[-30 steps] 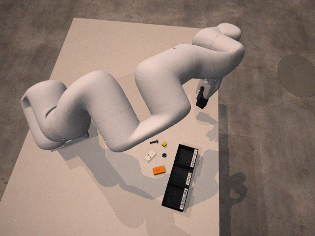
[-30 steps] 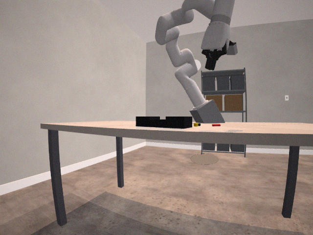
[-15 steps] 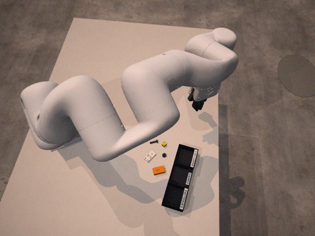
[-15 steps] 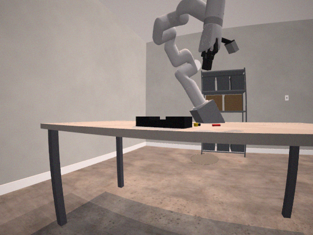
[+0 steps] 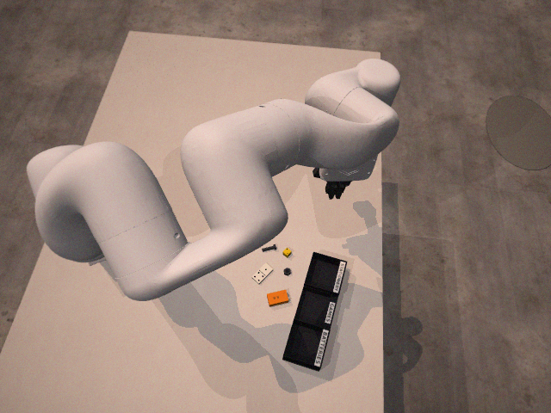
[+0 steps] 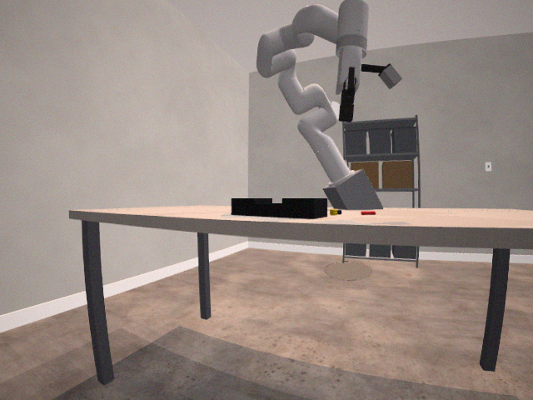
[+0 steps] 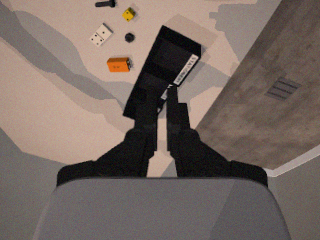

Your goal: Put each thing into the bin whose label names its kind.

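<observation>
From the top view I am seeing the arm (image 5: 231, 177) looping over the desk (image 5: 146, 89), with the gripper (image 5: 334, 190) hanging high near the desk's right edge, well apart from the things below it. Three black bins (image 5: 315, 310) are standing in a row, touching each other, their labels reading stationery, games and batteries. Just left of the bins, a bolt (image 5: 269, 248), a yellow die (image 5: 287, 252), a domino (image 5: 262, 273), a small black knob (image 5: 287, 270) and an orange block (image 5: 277, 297) are lying on the desk, none of them in a bin. In the exterior view I am looking along the desk top: the gripper (image 6: 346, 112) is pointing straight down, far above the bins (image 6: 278, 207), and a red piece (image 6: 368, 212) is lying on the desk to the right of the die (image 6: 335, 212); a shelf rack (image 6: 415, 142) is standing behind by the wall. Through the wrist view I am looking down past the gripper (image 7: 166, 110): the jaws are standing clenched almost together with only a thin slit between them and nothing in it. Below them the bins (image 7: 160, 74) are lying partly behind the fingertips, with the orange block (image 7: 119, 64), domino (image 7: 100, 35), die (image 7: 128, 15) and bolt (image 7: 106, 3) to their left.
</observation>
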`<state>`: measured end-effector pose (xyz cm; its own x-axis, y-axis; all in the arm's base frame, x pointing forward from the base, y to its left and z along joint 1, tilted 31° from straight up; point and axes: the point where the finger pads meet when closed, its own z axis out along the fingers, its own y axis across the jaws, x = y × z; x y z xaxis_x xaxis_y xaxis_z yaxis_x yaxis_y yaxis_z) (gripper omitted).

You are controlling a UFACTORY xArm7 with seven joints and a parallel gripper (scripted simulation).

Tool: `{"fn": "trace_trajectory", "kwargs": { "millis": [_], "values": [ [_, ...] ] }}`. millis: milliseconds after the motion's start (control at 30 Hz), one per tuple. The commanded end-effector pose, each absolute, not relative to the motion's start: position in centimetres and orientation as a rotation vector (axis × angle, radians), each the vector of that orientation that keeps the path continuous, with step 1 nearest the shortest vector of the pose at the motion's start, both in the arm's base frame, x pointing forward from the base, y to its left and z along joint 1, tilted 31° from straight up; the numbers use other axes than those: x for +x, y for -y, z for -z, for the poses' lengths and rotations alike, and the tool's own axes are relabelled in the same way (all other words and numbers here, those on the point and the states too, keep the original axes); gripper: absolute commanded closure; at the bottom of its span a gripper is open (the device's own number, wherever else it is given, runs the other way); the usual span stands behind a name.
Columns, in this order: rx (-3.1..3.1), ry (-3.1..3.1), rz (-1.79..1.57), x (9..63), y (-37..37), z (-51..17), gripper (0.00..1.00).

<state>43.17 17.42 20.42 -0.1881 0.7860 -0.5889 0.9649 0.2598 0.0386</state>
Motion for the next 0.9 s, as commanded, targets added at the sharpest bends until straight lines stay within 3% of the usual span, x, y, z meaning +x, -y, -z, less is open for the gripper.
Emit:
{"fn": "trace_trajectory", "kwargs": {
  "millis": [0,867],
  "values": [
    [1.721,-1.912,0.371,42.3,-16.9,-20.7,0.93],
    [2.247,-1.285,0.041,38.5,-13.7,-20.1,0.93]
  ]
}}
